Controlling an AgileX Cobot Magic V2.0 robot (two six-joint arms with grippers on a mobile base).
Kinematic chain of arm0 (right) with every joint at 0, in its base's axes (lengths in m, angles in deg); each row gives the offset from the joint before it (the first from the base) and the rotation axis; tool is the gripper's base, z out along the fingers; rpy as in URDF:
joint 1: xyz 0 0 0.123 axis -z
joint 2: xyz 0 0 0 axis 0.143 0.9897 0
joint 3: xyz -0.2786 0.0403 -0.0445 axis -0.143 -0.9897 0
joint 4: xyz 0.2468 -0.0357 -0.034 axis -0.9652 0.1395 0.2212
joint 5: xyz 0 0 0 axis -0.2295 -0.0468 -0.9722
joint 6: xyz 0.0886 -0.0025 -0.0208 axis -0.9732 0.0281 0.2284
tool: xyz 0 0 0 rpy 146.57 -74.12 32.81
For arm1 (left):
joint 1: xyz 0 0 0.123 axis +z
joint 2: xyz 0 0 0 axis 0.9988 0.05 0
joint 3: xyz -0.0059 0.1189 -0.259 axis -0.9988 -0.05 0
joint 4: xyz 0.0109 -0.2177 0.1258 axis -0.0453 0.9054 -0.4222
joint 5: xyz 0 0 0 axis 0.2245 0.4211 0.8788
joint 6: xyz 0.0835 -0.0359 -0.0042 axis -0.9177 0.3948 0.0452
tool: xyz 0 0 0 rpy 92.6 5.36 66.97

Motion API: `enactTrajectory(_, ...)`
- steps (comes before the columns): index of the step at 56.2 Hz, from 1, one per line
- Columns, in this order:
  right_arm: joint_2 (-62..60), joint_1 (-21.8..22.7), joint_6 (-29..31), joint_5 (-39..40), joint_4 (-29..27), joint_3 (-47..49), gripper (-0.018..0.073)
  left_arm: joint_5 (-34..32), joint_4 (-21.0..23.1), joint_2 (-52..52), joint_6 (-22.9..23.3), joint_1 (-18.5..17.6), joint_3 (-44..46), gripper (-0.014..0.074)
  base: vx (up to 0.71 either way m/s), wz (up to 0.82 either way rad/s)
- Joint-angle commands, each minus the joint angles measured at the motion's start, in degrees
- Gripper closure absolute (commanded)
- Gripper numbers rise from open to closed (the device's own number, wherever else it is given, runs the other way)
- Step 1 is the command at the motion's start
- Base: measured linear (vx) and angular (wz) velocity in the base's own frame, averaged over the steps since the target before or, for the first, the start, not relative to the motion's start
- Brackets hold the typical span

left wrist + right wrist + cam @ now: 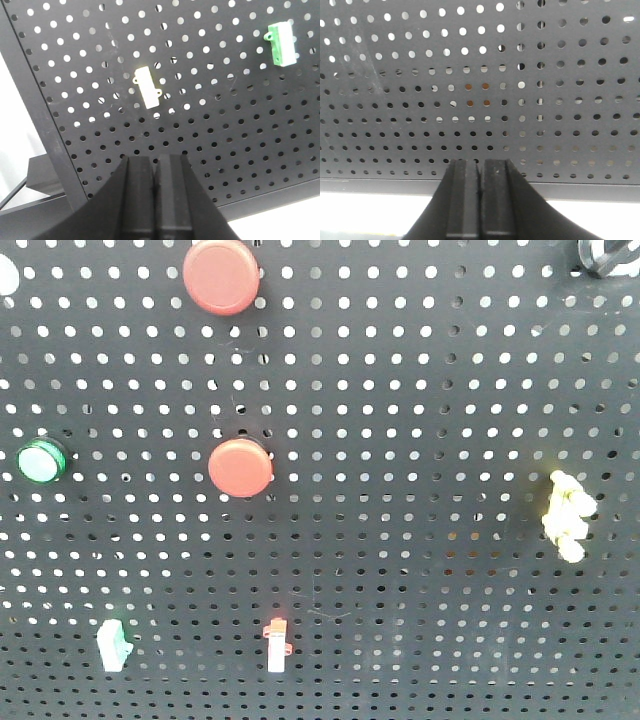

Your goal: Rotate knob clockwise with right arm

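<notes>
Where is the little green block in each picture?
Exterior front-facing view: the green block is at the lower left, stuck on the board.
Left wrist-mounted view: it is at the upper right, right of a white block.
Right wrist-mounted view: it is not in this picture.
Shared landmark: the black pegboard full of round holes fills all three views.

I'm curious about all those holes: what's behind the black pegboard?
Through the pegboard's upper holes only a bright white background shows; lower holes look dark. In the right wrist view a few holes glow reddish-brown. Whatever sits behind stays hidden by the panel.
</notes>
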Motion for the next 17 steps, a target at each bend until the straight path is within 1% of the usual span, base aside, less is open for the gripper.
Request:
enactTrajectory(1, -0.64, 0.33, 0.35, 5.11, 0.51, -0.44, 0.0567, -4.39, 0.3, -0.98, 0.22, -0.45, -1.87, 0.0603, 0.0, 0.0)
enactTrajectory(17, -0.64, 0.33, 0.35, 5.11, 0.51, -0.44, 0.0567, -4.39, 0.3, -0.98, 0.22, -0.45, -1.87, 0.0603, 0.0, 0.0)
